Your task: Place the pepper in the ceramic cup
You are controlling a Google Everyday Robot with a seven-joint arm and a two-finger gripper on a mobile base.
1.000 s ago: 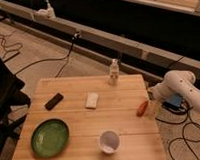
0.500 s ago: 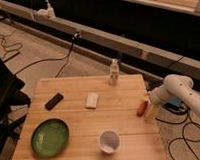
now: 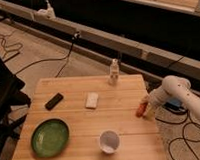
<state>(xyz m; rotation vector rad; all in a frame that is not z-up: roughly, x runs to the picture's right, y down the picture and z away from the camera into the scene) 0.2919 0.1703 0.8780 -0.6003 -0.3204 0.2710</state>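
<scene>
- Gripper [image 3: 146,106] is being held right against the pepper [image 3: 140,111], low over the right edge of the wooden table [image 3: 125,124]. Whether it is spread or clamped on the pepper cannot be told.
- Compared with a second ago, the arm [image 3: 177,90] is being brought lower and closer in. The gripper is now being seen at the pepper instead of just above and beside it.
- The pepper is being left almost where it was. It is lying flat on the wood near the right edge and is not being lifted.
- The ceramic cup [image 3: 109,141] is being left untouched. It is standing upright near the front edge, well apart from the pepper and to the front-left of it, with nothing being seen inside.
- From this, the approach is being judged as finished and the grasp as being attempted. The carry to the cup is not yet begun.
- Care is being called for, since the pepper is lying close to the table edge and could be nudged off by a poor closure.
</scene>
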